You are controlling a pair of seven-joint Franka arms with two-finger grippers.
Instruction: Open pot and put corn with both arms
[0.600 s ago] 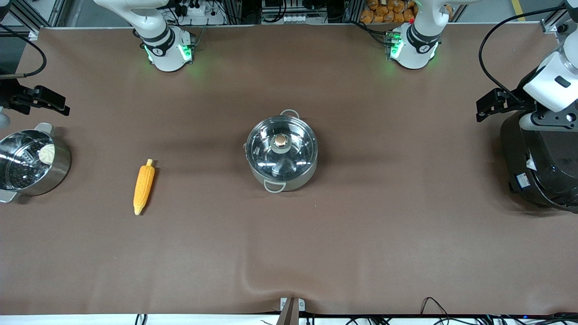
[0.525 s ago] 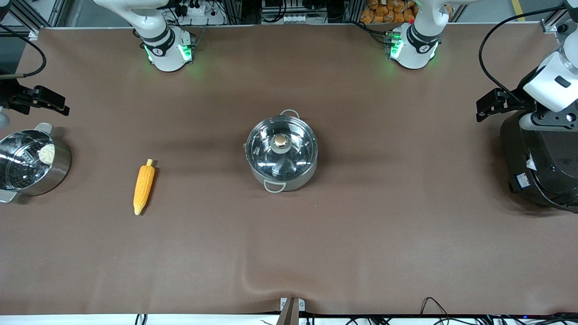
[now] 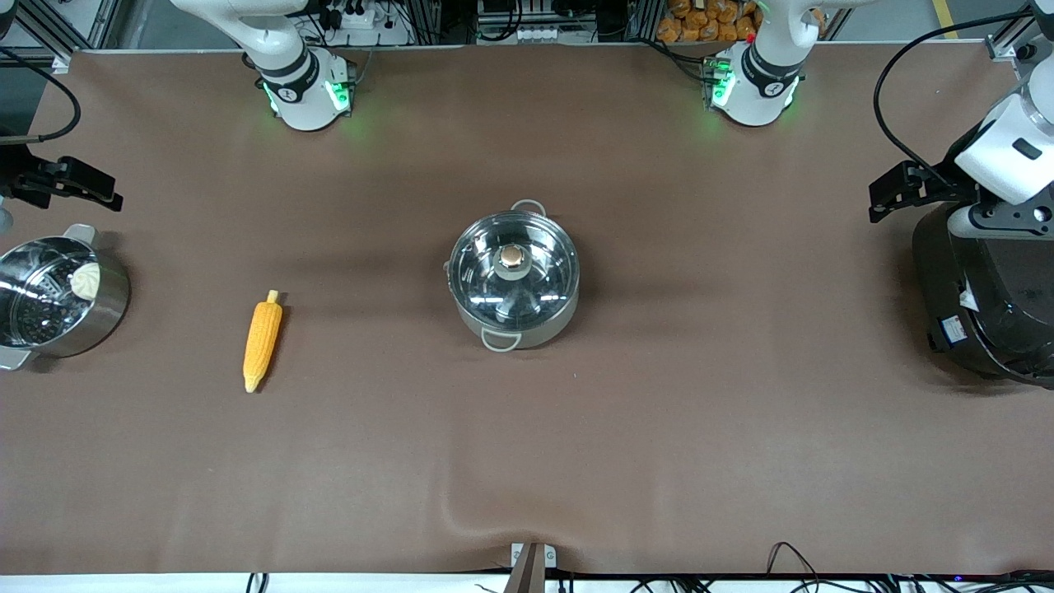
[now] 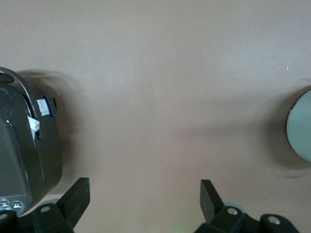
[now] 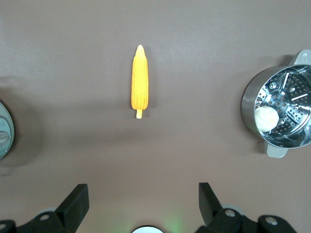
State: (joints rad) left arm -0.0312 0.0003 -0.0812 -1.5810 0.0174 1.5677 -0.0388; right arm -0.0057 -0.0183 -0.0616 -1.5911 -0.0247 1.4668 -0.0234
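Pot (image 3: 514, 284) sits mid-tabletop (image 3: 659, 428), glass lid (image 3: 512, 272) on, copper-coloured knob (image 3: 513, 257) centred. One loop handle faces the front camera, the other faces the arm bases. Nothing opened yet.

Corn (image 3: 262, 341) lies flat on the tabletop, well apart from the pot, toward the right arm's end and a little nearer the front camera than the pot's centre. Long axis runs roughly from the front camera toward the bases, slightly tilted; pale stalk end toward the bases, tapered tip toward the camera.

Right gripper (image 3: 62, 185): up in the air at the right arm's end of the tabletop, just by the steamer pot (image 3: 58, 296) with the white bun (image 3: 85, 280). Jaws wide apart, empty; the right wrist view shows both fingers spread with the corn (image 5: 140, 80) between them and ahead, its length lined up with the gripper's forward direction.

Left gripper (image 3: 906, 189): in the air at the left arm's end, beside the black rice cooker (image 3: 980, 296). Jaws also spread, empty. The left wrist view catches only the pot's edge (image 4: 299, 127) off to one side.

Judgement: the corn is clearly the right arm's, and the pot is about midway between the bases, so the lid falls to the left arm. The right jaws would need to close across the cob's width, so the wrist orientation looks already about right. The left arm must travel toward the centre and come down over the knob.
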